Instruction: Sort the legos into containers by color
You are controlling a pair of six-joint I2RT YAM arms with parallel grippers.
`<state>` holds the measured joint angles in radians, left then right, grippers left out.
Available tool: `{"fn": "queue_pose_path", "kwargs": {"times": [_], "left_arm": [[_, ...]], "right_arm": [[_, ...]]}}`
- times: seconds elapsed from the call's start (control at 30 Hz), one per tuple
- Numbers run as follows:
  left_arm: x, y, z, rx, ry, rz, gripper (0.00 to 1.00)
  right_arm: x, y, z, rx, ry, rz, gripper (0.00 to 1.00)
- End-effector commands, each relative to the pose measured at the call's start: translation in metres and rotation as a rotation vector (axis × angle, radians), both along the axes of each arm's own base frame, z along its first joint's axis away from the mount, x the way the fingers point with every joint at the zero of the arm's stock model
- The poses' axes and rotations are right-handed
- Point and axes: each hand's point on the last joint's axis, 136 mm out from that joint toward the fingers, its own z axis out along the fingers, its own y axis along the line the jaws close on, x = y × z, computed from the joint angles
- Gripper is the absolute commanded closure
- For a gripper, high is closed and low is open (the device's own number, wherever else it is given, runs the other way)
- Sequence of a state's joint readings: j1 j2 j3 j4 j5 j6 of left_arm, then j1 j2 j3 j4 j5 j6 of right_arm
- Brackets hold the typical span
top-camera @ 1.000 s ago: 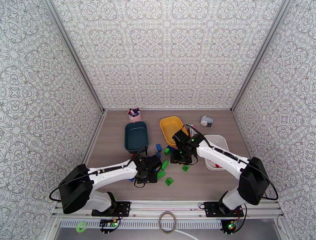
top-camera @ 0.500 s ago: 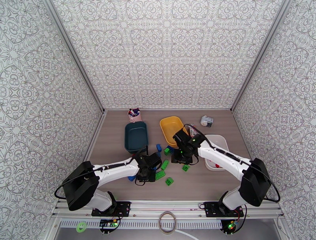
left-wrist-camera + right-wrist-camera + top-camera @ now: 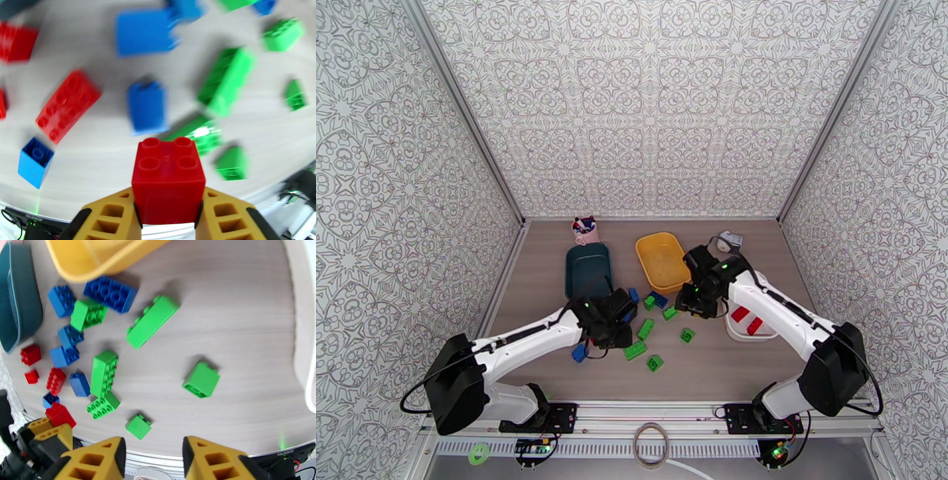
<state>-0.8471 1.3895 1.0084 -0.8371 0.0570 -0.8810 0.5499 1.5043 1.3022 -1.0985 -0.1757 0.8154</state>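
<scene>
Pale wood-grain tabletop (image 3: 711,371), three walls (image 3: 656,103) papered in grey-on-white floral pattern, slim metal corner posts (image 3: 471,118), aluminium rail (image 3: 656,416) along the tabletop's near edge, bright even light

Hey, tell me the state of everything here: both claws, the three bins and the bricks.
Left claw: shut on a red lego.
Right claw: open, empty.
Teal bin: no bricks visible inside.
Yellow bin: no bricks visible inside.
White bin: holds two red legos.
Loose legos: scattered on the table, unsorted.
</scene>
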Motion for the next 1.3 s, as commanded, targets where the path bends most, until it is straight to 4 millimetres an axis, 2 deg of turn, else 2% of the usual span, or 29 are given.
{"fn": "queue_pose_path", "kwargs": {"times": [0.0, 0.13, 0.27, 0.4, 0.5, 0.6, 0.7, 0.73, 0.8, 0.9, 1.0, 1.17, 1.27], "left_arm": [[0.016, -0.031, 0.024, -0.120, -0.019, -0.060, 0.68], [0.039, -0.069, 0.042, -0.218, -0.044, -0.111, 0.68], [0.060, -0.118, 0.051, -0.308, -0.028, -0.179, 0.70], [0.077, -0.172, 0.057, -0.410, -0.015, -0.233, 0.70], [0.083, -0.213, 0.056, -0.460, 0.006, -0.283, 0.70], [0.085, -0.252, 0.060, -0.512, 0.019, -0.339, 0.70], [0.088, -0.282, 0.064, -0.567, 0.032, -0.373, 0.70], [0.088, -0.291, 0.058, -0.577, 0.047, -0.380, 0.70], [0.089, -0.311, 0.066, -0.627, 0.045, -0.404, 0.70], [0.087, -0.329, 0.064, -0.659, 0.063, -0.421, 0.69], [0.087, -0.342, 0.061, -0.683, 0.076, -0.426, 0.62], [0.089, -0.352, 0.057, -0.705, 0.082, -0.418, 0.31], [0.093, -0.350, 0.063, -0.705, 0.062, -0.410, 0.26]], "right_arm": [[0.003, -0.017, 0.009, -0.026, -0.006, -0.036, 0.52], [0.002, -0.037, 0.011, 0.037, 0.009, -0.095, 0.53], [0.004, -0.067, 0.024, 0.054, -0.062, -0.182, 0.42], [0.001, -0.108, 0.037, -0.013, -0.088, -0.275, 0.47], [-0.003, -0.133, 0.042, -0.015, -0.101, -0.362, 0.50], [-0.009, -0.149, 0.045, 0.011, -0.102, -0.427, 0.52], [-0.014, -0.160, 0.052, 0.028, -0.133, -0.479, 0.53], [-0.017, -0.163, 0.055, 0.026, -0.147, -0.489, 0.53], [-0.023, -0.172, 0.063, -0.003, -0.181, -0.515, 0.53], [-0.036, -0.183, 0.074, -0.051, -0.202, -0.544, 0.53], [-0.044, -0.187, 0.082, -0.071, -0.214, -0.547, 0.51], [-0.049, -0.181, 0.085, -0.041, -0.224, -0.517, 0.44], [-0.050, -0.178, 0.091, -0.019, -0.262, -0.502, 0.40]]}}
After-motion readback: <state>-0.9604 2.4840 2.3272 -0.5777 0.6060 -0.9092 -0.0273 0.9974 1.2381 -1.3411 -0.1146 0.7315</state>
